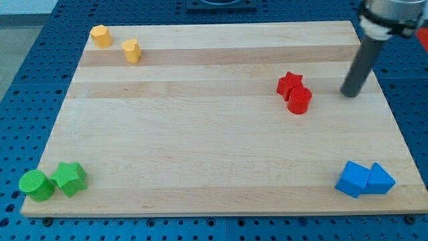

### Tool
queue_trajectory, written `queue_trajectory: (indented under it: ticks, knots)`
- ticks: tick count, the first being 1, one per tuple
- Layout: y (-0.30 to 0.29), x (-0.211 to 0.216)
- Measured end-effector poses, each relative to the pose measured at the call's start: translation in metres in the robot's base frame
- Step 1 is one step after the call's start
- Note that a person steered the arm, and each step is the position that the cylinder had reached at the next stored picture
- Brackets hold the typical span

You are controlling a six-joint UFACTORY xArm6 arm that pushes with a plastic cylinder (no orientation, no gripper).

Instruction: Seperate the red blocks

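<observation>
The red cylinder [299,100] sits right of centre, touching the red star [289,84] just up-left of it. My tip [348,94], a bare rod holding nothing, stands to their right, nearer the cylinder, apart from both.

2 red blocks [294,92], 2 yellow [116,43], 2 green [53,181], 2 blue [364,179] — 8 total
</observation>
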State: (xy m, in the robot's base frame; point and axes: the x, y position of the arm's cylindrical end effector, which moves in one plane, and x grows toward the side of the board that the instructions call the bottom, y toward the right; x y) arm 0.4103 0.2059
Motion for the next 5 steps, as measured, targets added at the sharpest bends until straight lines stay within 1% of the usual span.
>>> queue_trajectory:
  ticks: [1,2,3,4,5]
  knots:
    - [-0.094,-0.006]
    - [-0.178,-0.025]
    - [-0.212,-0.024]
    - [-0.176,-0.013]
    - [-0.120,-0.018]
